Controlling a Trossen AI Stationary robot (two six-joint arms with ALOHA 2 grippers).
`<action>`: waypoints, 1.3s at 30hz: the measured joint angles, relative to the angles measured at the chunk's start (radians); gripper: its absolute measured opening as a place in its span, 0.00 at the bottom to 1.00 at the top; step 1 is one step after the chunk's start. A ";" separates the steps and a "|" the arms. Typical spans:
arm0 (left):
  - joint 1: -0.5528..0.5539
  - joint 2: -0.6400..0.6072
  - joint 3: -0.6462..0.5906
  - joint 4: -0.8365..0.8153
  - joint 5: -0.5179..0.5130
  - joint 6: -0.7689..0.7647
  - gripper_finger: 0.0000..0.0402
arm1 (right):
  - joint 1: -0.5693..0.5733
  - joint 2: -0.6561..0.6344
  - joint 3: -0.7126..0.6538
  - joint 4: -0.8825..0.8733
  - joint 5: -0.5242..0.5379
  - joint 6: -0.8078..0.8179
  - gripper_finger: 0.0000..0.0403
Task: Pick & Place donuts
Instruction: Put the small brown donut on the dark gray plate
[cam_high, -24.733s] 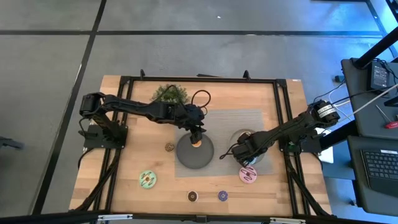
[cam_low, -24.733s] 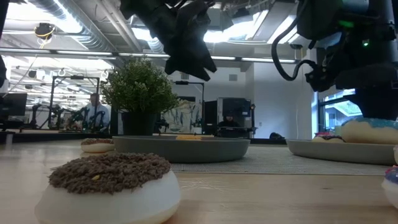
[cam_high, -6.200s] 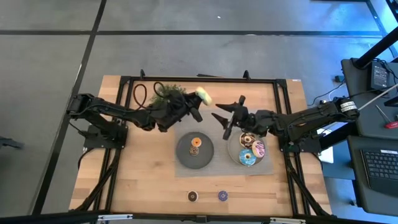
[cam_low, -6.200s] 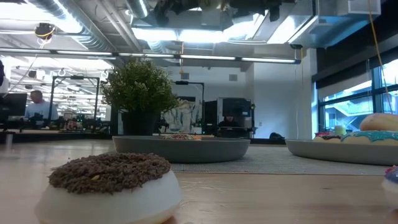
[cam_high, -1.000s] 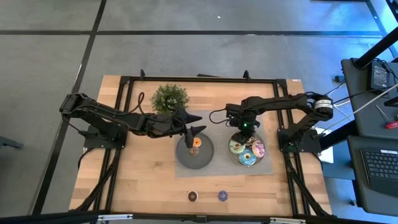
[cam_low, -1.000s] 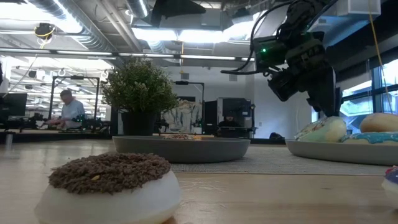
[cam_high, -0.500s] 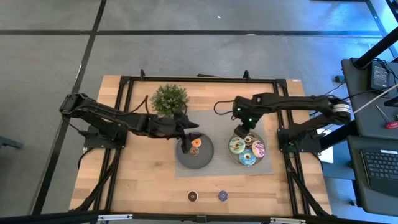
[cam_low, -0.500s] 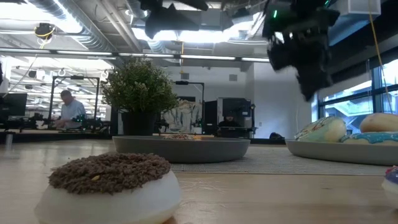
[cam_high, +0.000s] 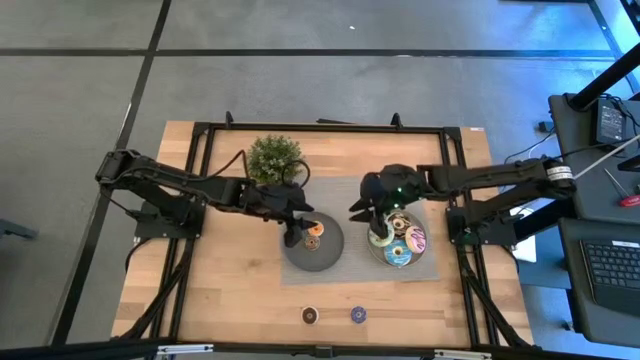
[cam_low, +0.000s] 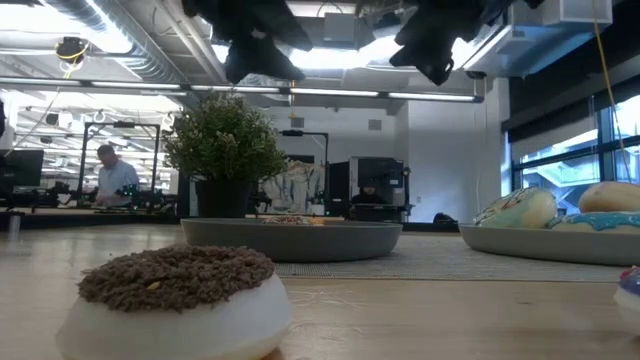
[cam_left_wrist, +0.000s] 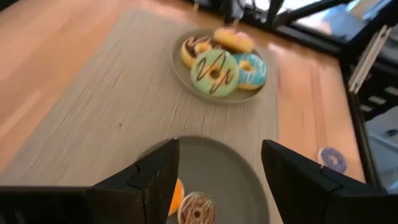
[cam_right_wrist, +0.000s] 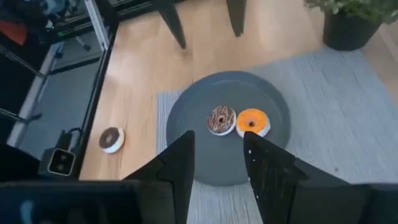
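My left gripper (cam_high: 295, 232) (cam_left_wrist: 221, 177) hangs open above the far-left part of the dark grey plate (cam_high: 328, 258), slanting down. On that plate lie an orange mini donut (cam_high: 314, 228) (cam_left_wrist: 176, 194) and a brown one (cam_high: 311, 242) (cam_left_wrist: 196, 209). My right gripper (cam_high: 358, 210) (cam_right_wrist: 214, 165) is open and holds nothing, high up between plate and pale bowl (cam_high: 372, 250). Several larger donuts fill the bowl, among them a green one (cam_left_wrist: 216, 71) and a blue one (cam_left_wrist: 250, 70). A dark brown mini donut (cam_high: 310, 316) and a purple one (cam_high: 358, 315) rest flat on the wood near the table's near edge.
A potted plant (cam_high: 273, 157) stands at the far side, just behind the left arm. Plate and bowl sit on a grey mat (cam_high: 345, 200). Black frame rails (cam_high: 190, 200) run along the table's left and right sides. Bare wood (cam_high: 240, 290) lies at the near left.
My right gripper has risen from the bowl, rolled and tipped up from pointing down to a slant, ending nearer the plate; the green donut stays in the bowl. My left gripper has tipped downward over the plate's far-left part.
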 joint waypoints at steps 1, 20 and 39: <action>-0.001 0.000 0.000 -0.010 -0.001 0.000 0.56 | 0.018 0.000 0.000 0.004 0.019 -0.002 0.35; -0.067 0.006 0.000 0.043 0.210 -0.035 0.59 | 0.265 0.008 0.000 -0.067 0.380 0.147 0.35; -0.399 0.396 0.030 0.353 0.009 0.044 0.54 | 0.388 0.008 0.000 -0.343 0.382 0.280 0.35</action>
